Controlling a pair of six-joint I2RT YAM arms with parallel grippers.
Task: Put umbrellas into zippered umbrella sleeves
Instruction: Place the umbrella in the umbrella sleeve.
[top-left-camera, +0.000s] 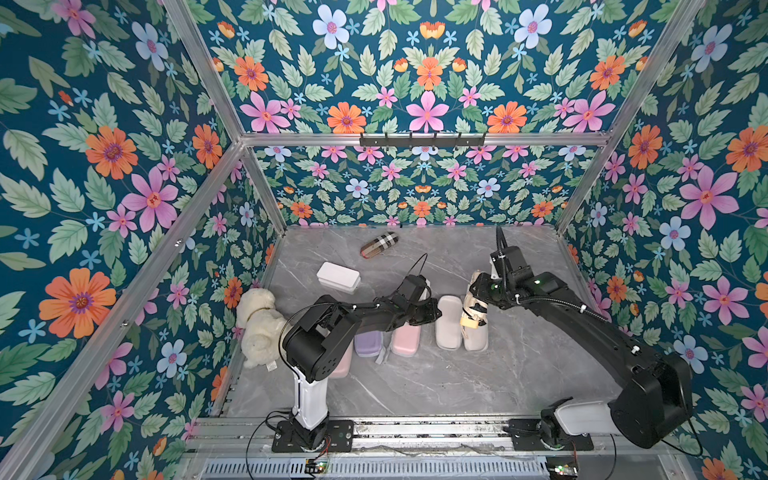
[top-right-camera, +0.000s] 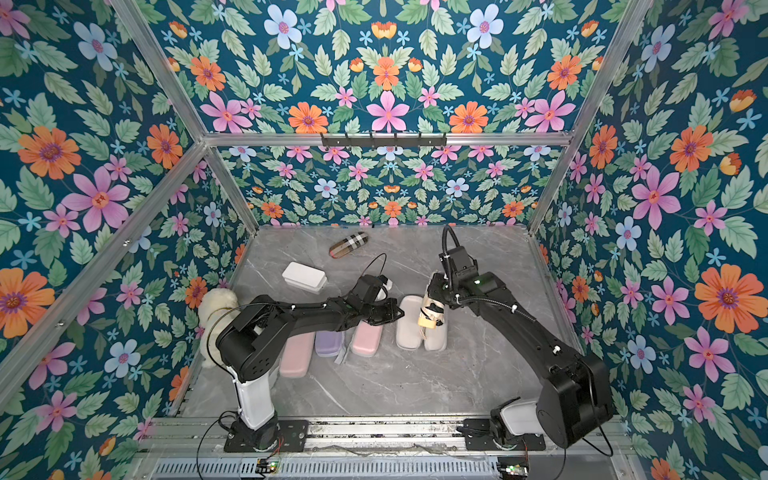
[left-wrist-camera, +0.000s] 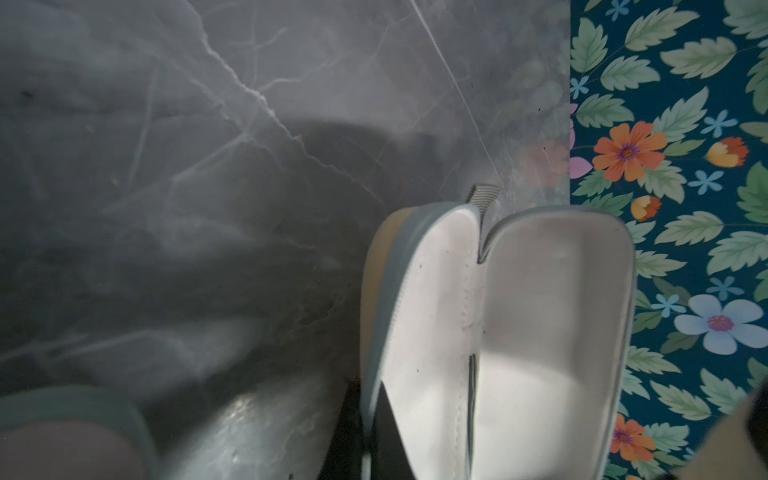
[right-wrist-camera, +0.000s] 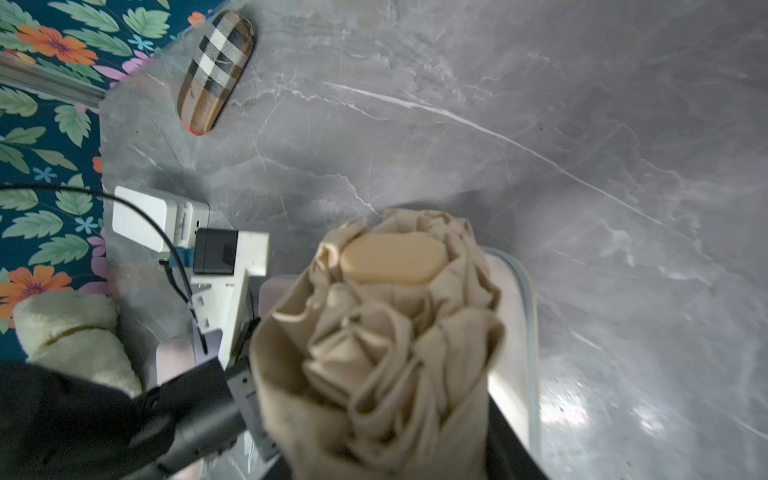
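**Insertion stage, seen in a top view.** The open sleeve (top-left-camera: 449, 328) lies flat on the worktop (top-left-camera: 519, 374) with both pale halves facing up. Its long axis runs from the robot's side toward the back wall.

The right end effector (top-left-camera: 478, 308) pinches the cream umbrella (top-left-camera: 470, 297) near its upper end. It holds the umbrella over the right half of the open sleeve, steeply tilted, with the tan cap end lowest (whether that end touches the lining cannot be told).

The left end effector (top-left-camera: 434, 313) is pressed together at the left rim of the open sleeve. The left wrist view shows a dark finger (left-wrist-camera: 388, 436) inside that rim, so it appears to pinch the wall and steady the case.

The coming move turns on one relation. The umbrella's long axis stands nearly upright over the sleeve and must be laid down parallel to the sleeve's long axis. The right arm, already above, is the nearer one.

There is bare worktop to the right of the open sleeve and beyond it. Just left of it lies a closed pink sleeve (top-left-camera: 405, 340), then a lavender sleeve (top-left-camera: 368, 343). The white box (top-left-camera: 338, 276) and plaid roll (top-left-camera: 379, 245) lie well apart, far left.
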